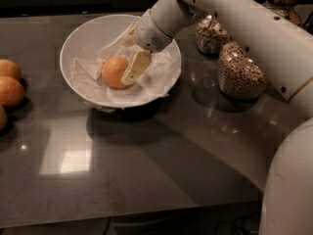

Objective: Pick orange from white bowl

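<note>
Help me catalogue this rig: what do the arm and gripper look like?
The arm is a thick, smooth white tube with small dark dots along it, ending in a rounded pale-grey wrist. The gripper, inside the white bowl beside the orange, is flat and cream-yellow. No cables show on the arm.

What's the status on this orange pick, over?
Hand down inside white bowl, against the orange. Orange resting in bowl, not lifted. Nothing in the way.
</note>
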Tool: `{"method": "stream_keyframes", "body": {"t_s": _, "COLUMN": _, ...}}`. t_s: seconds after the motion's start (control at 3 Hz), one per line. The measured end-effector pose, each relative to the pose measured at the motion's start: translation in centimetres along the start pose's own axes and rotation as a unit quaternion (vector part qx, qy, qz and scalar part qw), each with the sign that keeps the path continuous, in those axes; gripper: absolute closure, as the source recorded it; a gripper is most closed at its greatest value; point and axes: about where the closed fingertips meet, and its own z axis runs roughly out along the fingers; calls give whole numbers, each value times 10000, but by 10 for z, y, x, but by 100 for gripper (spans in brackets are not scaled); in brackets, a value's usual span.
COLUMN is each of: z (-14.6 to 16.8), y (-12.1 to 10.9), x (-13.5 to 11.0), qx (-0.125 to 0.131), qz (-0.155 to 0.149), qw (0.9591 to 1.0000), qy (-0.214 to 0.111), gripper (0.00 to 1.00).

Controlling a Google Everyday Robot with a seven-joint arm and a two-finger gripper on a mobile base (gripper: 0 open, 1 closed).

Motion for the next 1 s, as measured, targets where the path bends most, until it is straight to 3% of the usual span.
{"method": "stream_keyframes", "body": {"t_s": 1.0, "z": 27, "y": -2, "x": 0, "qx": -97, "qz": -239, "qw": 9987, "qy": 439, "gripper": 18}}
